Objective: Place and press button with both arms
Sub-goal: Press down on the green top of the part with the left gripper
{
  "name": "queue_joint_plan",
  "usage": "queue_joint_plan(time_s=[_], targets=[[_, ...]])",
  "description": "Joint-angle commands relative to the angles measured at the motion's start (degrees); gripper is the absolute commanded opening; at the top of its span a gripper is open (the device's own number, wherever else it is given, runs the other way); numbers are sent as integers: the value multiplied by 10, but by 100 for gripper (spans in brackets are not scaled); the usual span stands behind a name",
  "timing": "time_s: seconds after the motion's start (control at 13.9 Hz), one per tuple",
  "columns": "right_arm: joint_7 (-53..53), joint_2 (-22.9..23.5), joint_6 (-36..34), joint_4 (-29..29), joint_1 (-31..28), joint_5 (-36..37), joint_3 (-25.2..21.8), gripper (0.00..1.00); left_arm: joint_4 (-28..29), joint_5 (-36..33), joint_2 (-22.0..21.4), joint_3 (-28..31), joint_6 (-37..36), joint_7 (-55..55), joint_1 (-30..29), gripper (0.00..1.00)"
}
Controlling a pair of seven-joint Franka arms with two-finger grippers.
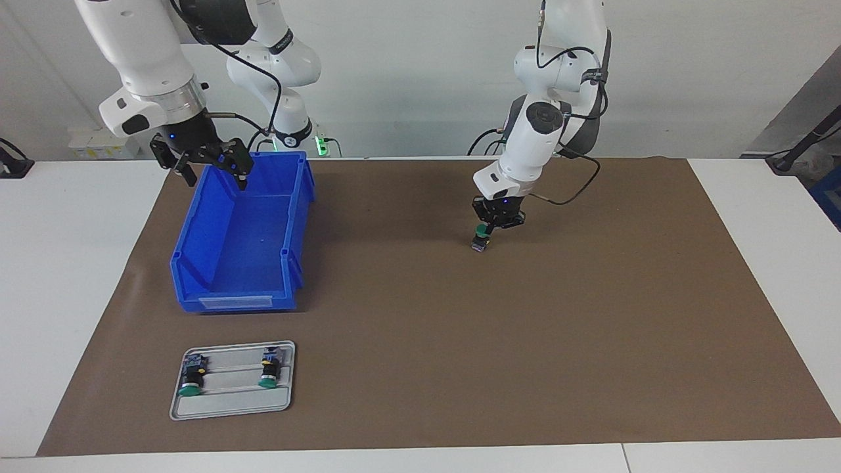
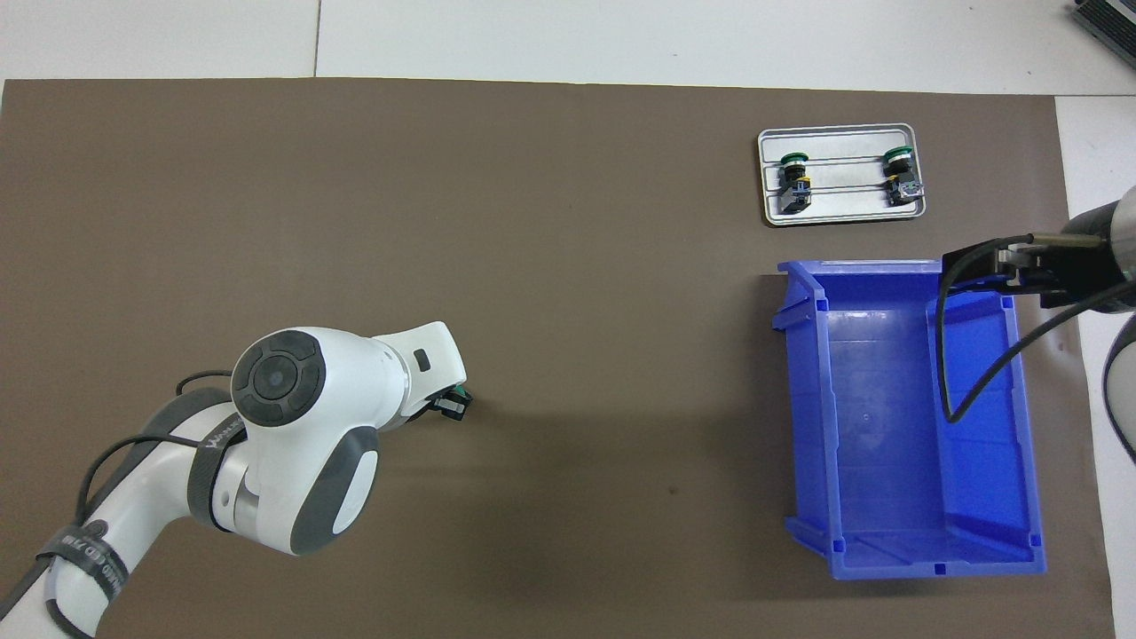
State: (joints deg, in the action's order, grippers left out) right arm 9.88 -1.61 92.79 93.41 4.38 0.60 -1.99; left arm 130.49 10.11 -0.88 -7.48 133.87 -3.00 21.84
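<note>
I see a plain brown paper mat (image 1: 460, 341), a bright blue plastic bin (image 1: 243, 236), a grey metal tray (image 1: 230, 407), and a green-capped black button (image 1: 483, 236).
</note>
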Motion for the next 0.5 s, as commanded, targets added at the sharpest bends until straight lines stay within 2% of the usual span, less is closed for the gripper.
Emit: queue_joint_plan(time_s=[0.0, 0.43], targets=[[9, -13, 6, 15, -1, 6, 4, 100, 14, -11, -9, 7, 15, 2, 15, 0], [9, -13, 6, 15, -1, 6, 4, 100, 27, -11, -12, 7, 10, 2, 17, 0]])
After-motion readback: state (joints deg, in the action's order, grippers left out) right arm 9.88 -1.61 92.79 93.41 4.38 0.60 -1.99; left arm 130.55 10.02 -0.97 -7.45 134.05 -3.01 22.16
